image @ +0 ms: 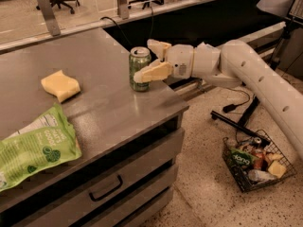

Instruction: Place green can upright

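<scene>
The green can (139, 67) stands upright on the grey table (104, 103), near its right corner. My gripper (142, 60) reaches in from the right with its fingers spread on either side of the can. The near finger (152, 72) lies across the can's front right side. The far finger (158, 47) sits behind the can's top, a little apart from it. The jaws look open around the can.
A yellow sponge (60, 85) lies on the table to the left. A large flat green snack bag (33, 148) lies at the front left edge. A wire basket (258, 161) with several items sits on the floor at the right. The table has drawers (109, 186) below.
</scene>
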`<state>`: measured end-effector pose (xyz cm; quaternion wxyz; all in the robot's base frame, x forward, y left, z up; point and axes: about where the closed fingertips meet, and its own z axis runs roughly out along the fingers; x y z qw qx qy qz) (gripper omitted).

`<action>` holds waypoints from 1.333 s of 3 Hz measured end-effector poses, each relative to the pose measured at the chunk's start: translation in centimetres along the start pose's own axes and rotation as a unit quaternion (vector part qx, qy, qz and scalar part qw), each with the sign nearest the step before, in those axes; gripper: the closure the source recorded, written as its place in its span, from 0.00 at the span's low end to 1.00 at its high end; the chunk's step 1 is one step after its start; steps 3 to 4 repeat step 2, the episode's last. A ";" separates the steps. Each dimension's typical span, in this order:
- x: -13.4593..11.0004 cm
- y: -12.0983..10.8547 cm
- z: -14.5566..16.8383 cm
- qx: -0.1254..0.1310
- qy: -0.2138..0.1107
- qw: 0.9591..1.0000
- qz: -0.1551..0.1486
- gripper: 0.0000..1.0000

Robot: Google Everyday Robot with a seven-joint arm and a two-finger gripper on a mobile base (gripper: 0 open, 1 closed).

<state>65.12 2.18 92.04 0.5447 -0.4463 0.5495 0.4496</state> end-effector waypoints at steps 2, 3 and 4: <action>-2.0 1.0 -2.0 0.007 0.042 0.999 -0.009 0.00; -2.0 1.0 -2.0 0.007 0.042 0.999 -0.009 0.00; -2.0 1.0 -2.0 0.007 0.042 0.999 -0.009 0.00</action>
